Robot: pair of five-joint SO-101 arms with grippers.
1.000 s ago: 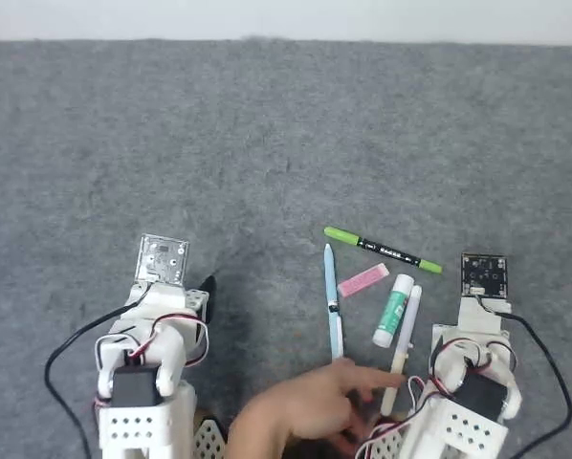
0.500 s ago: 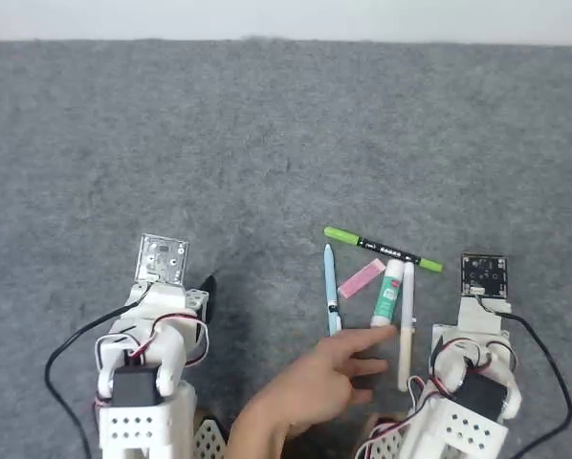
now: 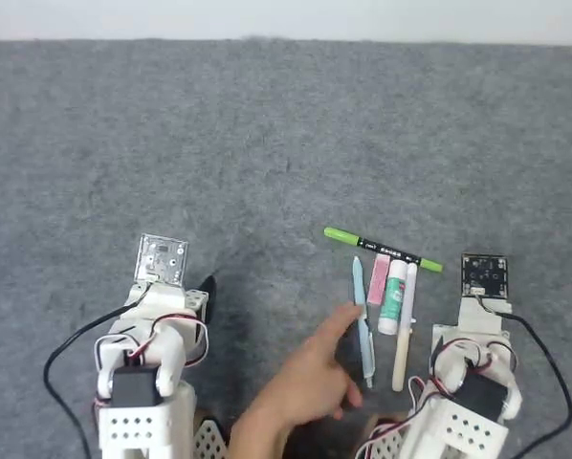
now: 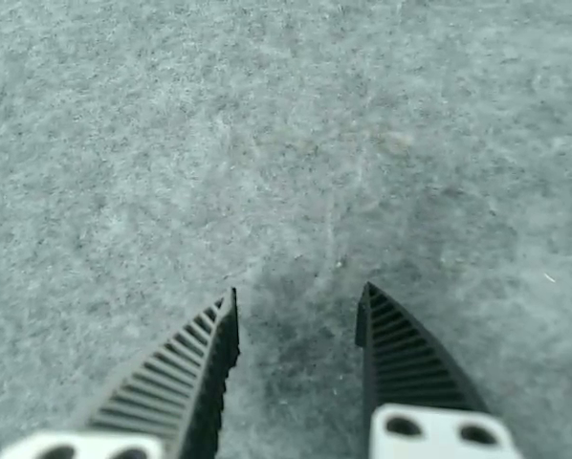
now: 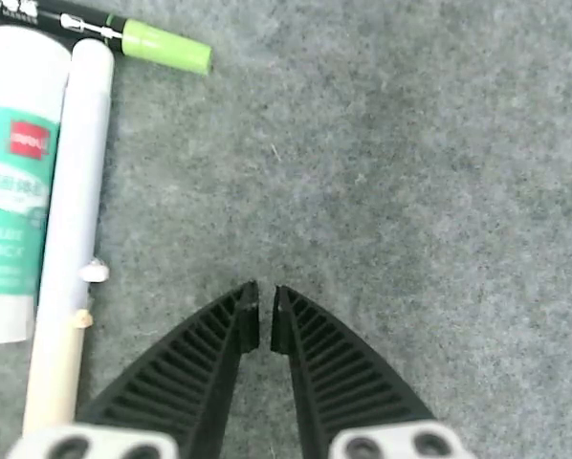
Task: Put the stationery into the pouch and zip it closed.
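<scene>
A hand (image 3: 305,387) had just tidied the stationery. A second before, the blue pen (image 3: 363,320), eraser (image 3: 379,278), glue stick (image 3: 394,296) and white pen (image 3: 406,320) lay splayed at odd angles. Now they sat in a tight parallel row, side by side, just under the green marker (image 3: 382,248), which had not shifted. The hand's fingertips were at the blue pen. The row lay on the grey bench (image 3: 267,124) just to the left of the right arm, well apart from the left one.

Neither arm had moved. The left tool (image 4: 296,296) hung with its jaws apart over bare bench. The right tool (image 5: 264,292) had its jaws together, holding nothing, beside the white pen.

This looked like setup: nothing was packed yet. Items pressed together would likely be harder to pick singly.
</scene>
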